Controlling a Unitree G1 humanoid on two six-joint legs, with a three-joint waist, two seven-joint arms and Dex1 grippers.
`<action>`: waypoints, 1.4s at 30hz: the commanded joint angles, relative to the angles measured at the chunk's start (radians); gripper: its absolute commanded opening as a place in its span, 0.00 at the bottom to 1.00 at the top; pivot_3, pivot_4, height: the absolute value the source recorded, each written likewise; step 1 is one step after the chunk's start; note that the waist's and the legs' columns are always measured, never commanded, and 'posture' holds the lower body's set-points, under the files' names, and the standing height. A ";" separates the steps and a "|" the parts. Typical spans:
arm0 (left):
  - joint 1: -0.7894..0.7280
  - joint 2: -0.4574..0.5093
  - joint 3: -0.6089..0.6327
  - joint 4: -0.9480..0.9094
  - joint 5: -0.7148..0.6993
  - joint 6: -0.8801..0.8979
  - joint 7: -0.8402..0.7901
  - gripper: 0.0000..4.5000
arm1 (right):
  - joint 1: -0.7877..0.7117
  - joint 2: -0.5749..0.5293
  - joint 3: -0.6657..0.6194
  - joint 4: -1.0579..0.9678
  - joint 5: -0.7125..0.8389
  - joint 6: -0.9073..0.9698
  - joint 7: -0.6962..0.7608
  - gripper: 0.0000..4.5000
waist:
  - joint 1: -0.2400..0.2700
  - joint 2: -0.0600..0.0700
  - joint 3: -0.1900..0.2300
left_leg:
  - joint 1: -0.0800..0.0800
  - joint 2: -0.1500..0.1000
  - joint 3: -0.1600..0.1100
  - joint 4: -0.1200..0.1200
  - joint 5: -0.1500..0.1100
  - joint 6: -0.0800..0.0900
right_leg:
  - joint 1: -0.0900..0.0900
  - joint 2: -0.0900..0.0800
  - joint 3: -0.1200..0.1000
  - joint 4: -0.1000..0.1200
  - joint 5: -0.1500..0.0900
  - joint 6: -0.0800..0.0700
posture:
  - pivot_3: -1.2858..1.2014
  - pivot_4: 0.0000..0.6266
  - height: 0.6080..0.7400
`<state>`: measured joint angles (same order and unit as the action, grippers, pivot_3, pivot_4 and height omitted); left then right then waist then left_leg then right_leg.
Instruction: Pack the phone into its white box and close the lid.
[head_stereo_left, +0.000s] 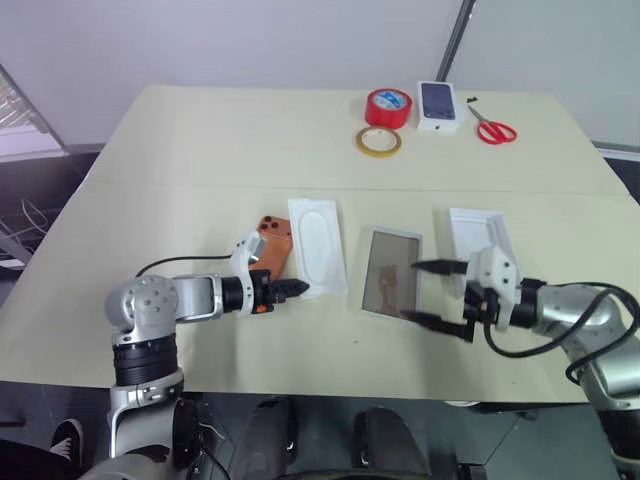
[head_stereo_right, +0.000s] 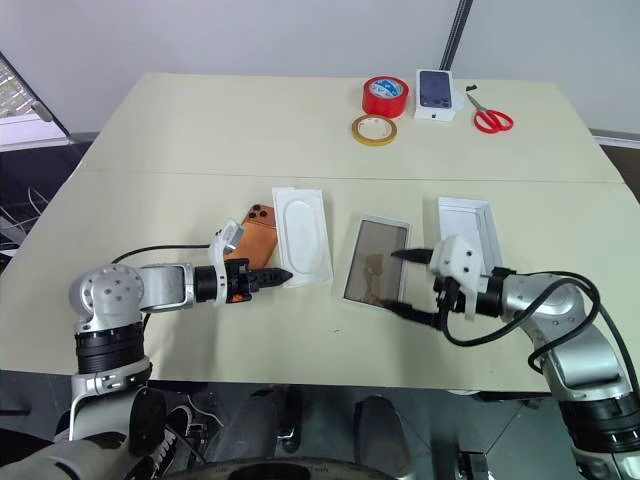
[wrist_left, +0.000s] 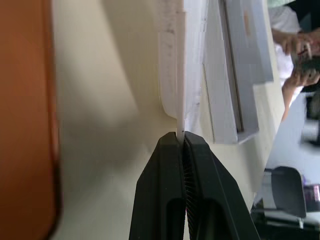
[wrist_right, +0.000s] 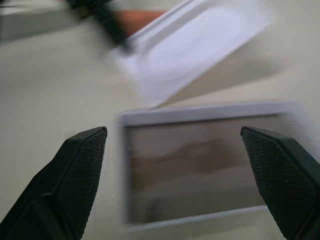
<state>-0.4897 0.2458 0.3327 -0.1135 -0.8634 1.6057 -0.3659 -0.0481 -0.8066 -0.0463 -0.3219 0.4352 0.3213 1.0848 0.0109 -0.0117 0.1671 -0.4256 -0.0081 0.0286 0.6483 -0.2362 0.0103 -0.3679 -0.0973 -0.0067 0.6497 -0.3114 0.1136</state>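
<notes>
The left gripper (head_stereo_left: 300, 290) stands with its fingers together, pinched on the near corner of the flat white insert (head_stereo_left: 318, 245), whose thin edge runs straight into the closed tips in the left wrist view; the right gripper (head_stereo_left: 437, 292) stands wide apart, one finger at either side of the near end of the white box (head_stereo_left: 392, 272), touching nothing visible. The phone (head_stereo_left: 272, 246) lies back-up on the table (head_stereo_left: 200, 150) just beside the insert, on its left, partly behind the left wrist; the lid (head_stereo_left: 478, 238) lies open-side up just right of the box, behind the right gripper. The phone is judged rigid, dense for its size and smooth-backed, hence apt to slip from a pinch on its faces; the surer hold is probably across its two long edges near the middle, clear of the camera bump (head_stereo_left: 273, 227). The box and lid appear light, thin-walled card, likely to slide or flex under a push; the insert looks lighter still, bending at a corner grip.
</notes>
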 joint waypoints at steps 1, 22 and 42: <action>-0.029 0.002 0.052 0.017 -0.092 0.009 -0.031 0.00 | -0.008 0.003 0.083 -0.047 -0.073 -0.014 -0.022 1.00 | 0.001 0.000 0.000 | 0.000 0.000 0.000 0.000 0.000 0.000 | -0.001 0.000 0.000 0.000 0.000 0.000 | 0.52 0.24 0.91; -0.088 0.016 -0.011 0.102 -0.126 -0.046 -0.116 0.00 | -0.117 0.095 0.256 0.067 -0.275 -0.171 -0.060 0.01 | 0.001 -0.001 0.001 | -0.001 0.000 0.000 -0.001 0.003 -0.004 | -0.001 0.000 0.000 0.000 0.000 0.000 | 0.52 0.24 0.91; -0.162 0.052 -0.264 0.240 -0.039 -0.174 -0.296 0.00 | 0.034 -0.087 0.011 0.026 -0.187 -0.135 0.000 0.49 | 0.002 -0.002 0.001 | -0.001 -0.001 0.000 0.000 0.001 -0.001 | -0.001 -0.001 0.000 -0.001 0.000 0.000 | 0.52 0.24 0.91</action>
<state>-0.6229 0.2893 0.0886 0.1240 -0.9076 1.4556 -0.6261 -0.0296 -0.8797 0.0143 -0.2806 0.2341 0.2037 1.0853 0.0131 -0.0134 0.1685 -0.4268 -0.0087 0.0284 0.6475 -0.2356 0.0092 -0.3688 -0.0978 -0.0069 0.6487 -0.3114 0.1133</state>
